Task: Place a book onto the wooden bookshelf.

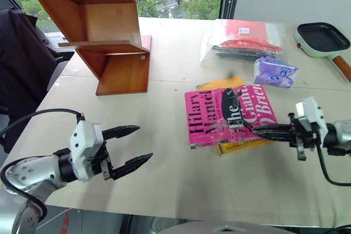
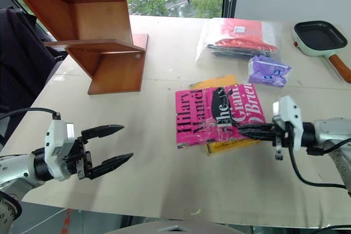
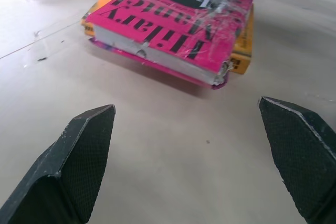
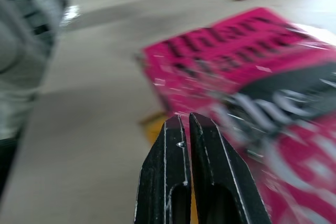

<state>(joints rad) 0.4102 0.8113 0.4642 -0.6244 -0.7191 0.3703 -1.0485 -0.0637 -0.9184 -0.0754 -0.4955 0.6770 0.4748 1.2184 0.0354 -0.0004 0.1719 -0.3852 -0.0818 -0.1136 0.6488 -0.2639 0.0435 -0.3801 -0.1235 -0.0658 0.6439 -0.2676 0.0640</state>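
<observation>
Pink book (image 1: 225, 114) atop one yellow book (image 1: 241, 144); one wooden bookshelf (image 1: 104, 26).

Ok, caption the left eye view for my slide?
Right pincer shut at the pink book's edge, left pincer open, wooden bookshelf waiting.

White-cased wrists, silver forearms, black cables; left hand (image 1: 131, 147) fingers black, tapered, textured pads.

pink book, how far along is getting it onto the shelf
Done: nothing is shelved yet. The pink book lies on a yellow book on the table, well apart from the wooden shelf.

In hand: the right claw is shut at the pink book's edge, though a real grip isn't clear. The left claw hangs open, away from it.

Left: lift the book, carry it over and set it on a shelf board.
</observation>
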